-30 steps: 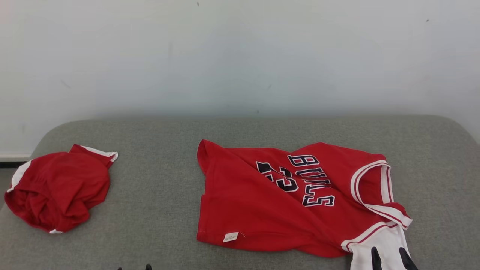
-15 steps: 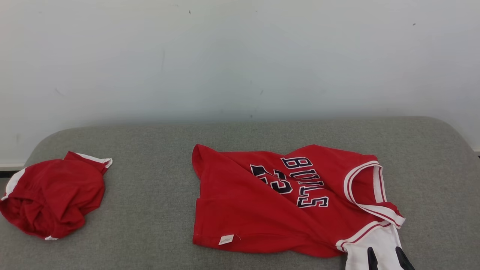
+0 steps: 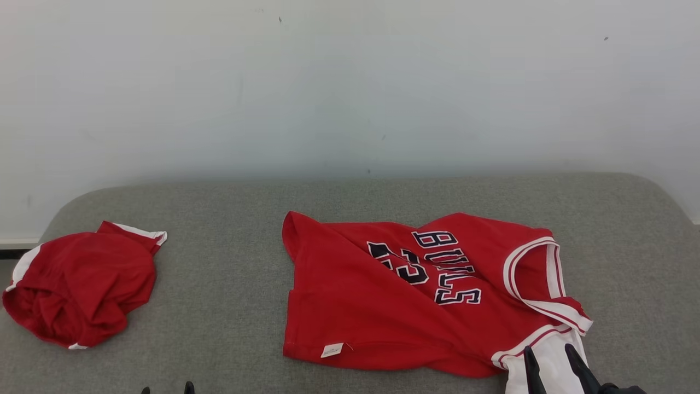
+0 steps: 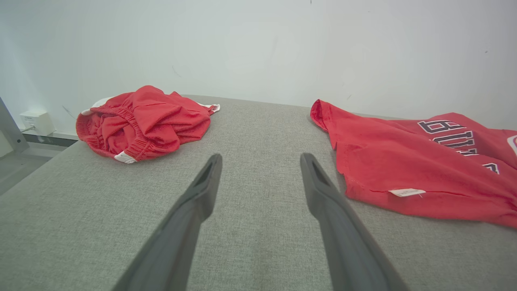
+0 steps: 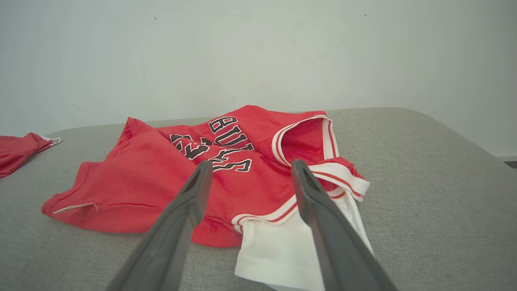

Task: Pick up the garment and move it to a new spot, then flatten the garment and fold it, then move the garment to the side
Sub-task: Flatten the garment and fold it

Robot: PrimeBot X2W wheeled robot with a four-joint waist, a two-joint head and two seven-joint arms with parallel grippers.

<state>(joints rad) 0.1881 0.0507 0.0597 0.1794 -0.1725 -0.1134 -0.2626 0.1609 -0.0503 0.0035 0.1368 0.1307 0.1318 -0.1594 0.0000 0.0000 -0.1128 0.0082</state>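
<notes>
At the bed's [image 3: 229,328] left edge, bunched shorts [image 3: 82,284] lie clear of your jersey [image 3: 377,312]; left gripper [image 4: 260,157] and right gripper [image 5: 250,163] both have jaws apart.

Open grey cushion [image 3: 224,284] between crumpled red shorts [image 3: 82,284] and spread jersey [image 3: 383,306]

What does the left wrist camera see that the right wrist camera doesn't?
Left wrist view, not the right: the open left tool, a white wall box and the stretchy waistband of the bunched red shorts.
Right wrist view, not the left: the open right tool, the white sleeve and the whole neck hole.
Both: the red jersey with its BULLS lettering and white label, some of the red shorts, the grey cushion and the pale wall.
</notes>
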